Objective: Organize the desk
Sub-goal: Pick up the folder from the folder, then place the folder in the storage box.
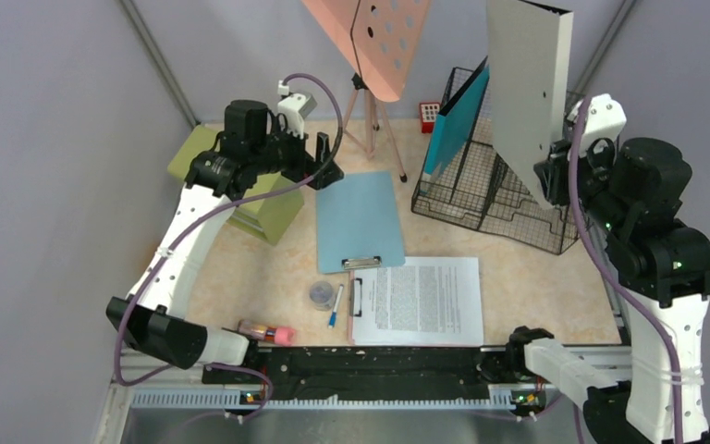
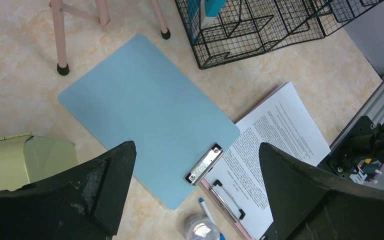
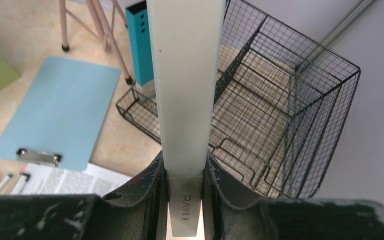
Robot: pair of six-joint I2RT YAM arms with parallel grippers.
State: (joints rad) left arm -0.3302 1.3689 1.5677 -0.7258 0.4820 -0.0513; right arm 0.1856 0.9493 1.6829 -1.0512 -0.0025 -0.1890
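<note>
Grey walls (image 1: 55, 139) close the desk (image 1: 536, 277) on three sides. Its pale marbled top lies flat under everything, from the rail (image 1: 379, 361) at the near edge to the far corner. You cannot grip the desk itself. Judge it as a hard, smooth, fixed board on which flat things slide easily and lie flush, so their edges give little to catch.

Your right gripper (image 3: 185, 186) is closed only partly, because its two pads (image 3: 150, 185) clamp the narrow spine of a tall whitish binder (image 3: 185, 75) near its lower end. The binder stands almost upright above the black wire rack (image 1: 481, 199) at the far right, where a teal folder (image 1: 458, 116) leans in one slot. I think the binder is stiff and rather light, but it is so long above the grip that it can swing or slip between the pads, so keep it vertical.

Your left gripper (image 2: 196, 147) is wide open and holds nothing. It hangs over the blue clipboard (image 2: 145, 115), a thin, rigid, glossy plate with rounded corners. Its metal clip (image 2: 203, 164), at the near end, is probably the best place to hold. Just nearer lie a printed sheet (image 1: 421, 301), a pen (image 1: 335, 305) and a small round clear container (image 1: 321, 294). A green cabinet (image 1: 268, 208) stands to the left.
</note>
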